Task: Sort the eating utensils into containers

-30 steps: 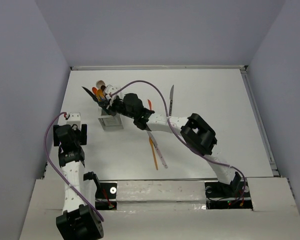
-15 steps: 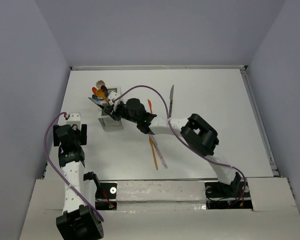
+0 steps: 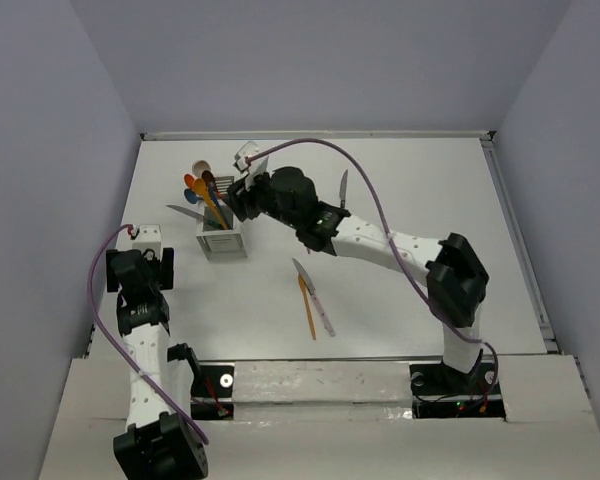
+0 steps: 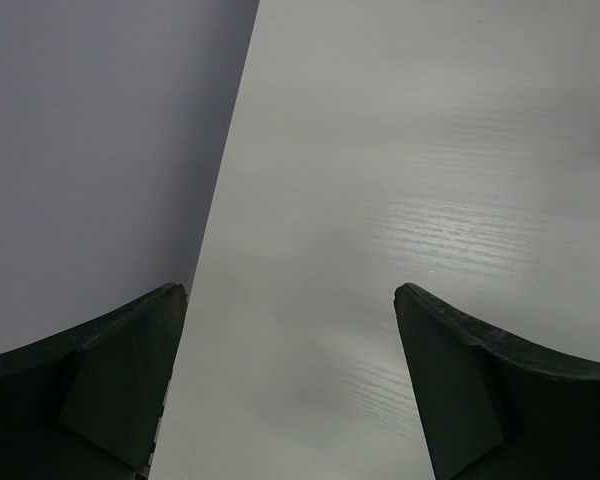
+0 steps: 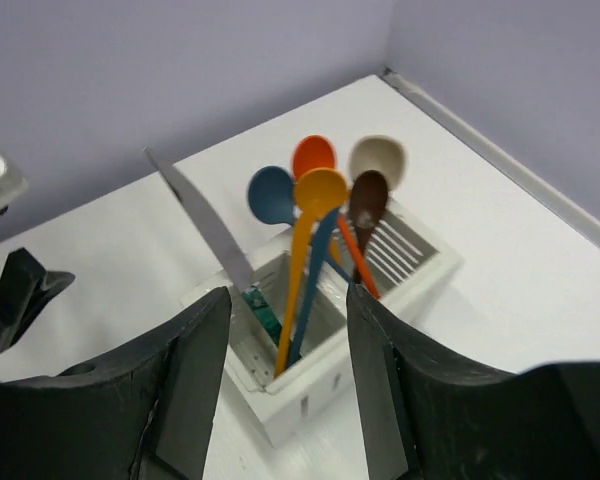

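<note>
White table (image 3: 450, 190) enclosed on three sides by plain lavender-grey walls (image 3: 320, 60). A thin raised rim (image 3: 320, 134) edges its far side. Lighting is even and diffuse.

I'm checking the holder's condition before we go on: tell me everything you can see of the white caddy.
The white caddy is a small rectangular box, plastic-looking, with slatted walls and inner dividers forming square compartments. It stands upright on the table, far left. Five spoons and a silver-bladed knife lean in it. The open right gripper hovers above, not touching.
</note>
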`<action>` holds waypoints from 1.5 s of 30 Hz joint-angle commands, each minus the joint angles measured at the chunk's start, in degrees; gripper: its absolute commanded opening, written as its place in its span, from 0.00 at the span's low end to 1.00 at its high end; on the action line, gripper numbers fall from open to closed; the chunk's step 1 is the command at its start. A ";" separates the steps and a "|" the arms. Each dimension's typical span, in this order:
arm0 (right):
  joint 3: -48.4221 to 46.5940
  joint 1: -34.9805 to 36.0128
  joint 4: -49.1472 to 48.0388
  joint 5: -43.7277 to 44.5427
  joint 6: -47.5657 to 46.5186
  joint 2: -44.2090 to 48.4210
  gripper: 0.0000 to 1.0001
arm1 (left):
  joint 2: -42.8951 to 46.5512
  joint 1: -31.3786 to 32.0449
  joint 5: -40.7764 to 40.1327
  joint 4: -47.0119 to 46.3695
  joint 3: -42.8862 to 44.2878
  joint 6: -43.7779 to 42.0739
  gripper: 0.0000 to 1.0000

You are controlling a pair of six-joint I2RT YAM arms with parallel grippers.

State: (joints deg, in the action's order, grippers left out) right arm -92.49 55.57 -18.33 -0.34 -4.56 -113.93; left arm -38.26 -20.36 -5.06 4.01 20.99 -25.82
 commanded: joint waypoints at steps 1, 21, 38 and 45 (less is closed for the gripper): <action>-1.03 -4.75 22.73 12.72 9.72 8.54 0.56 | 1.17 -0.12 1.01 -2.17 1.33 -0.01 0.99; -4.63 -27.36 47.33 11.15 21.34 -4.19 0.65 | 0.99 -0.12 4.09 1.53 6.78 -3.00 0.99; -9.46 -25.60 53.92 15.01 20.03 -15.97 0.46 | 1.52 -0.12 4.44 1.09 6.87 -3.09 0.99; -7.45 -25.07 53.58 18.70 20.29 -13.18 0.00 | 1.08 -0.12 4.62 1.09 8.27 -3.53 0.99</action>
State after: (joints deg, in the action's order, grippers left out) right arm -101.41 30.02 32.47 15.68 16.03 -128.40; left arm -37.65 -20.34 -0.86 5.98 25.67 -28.38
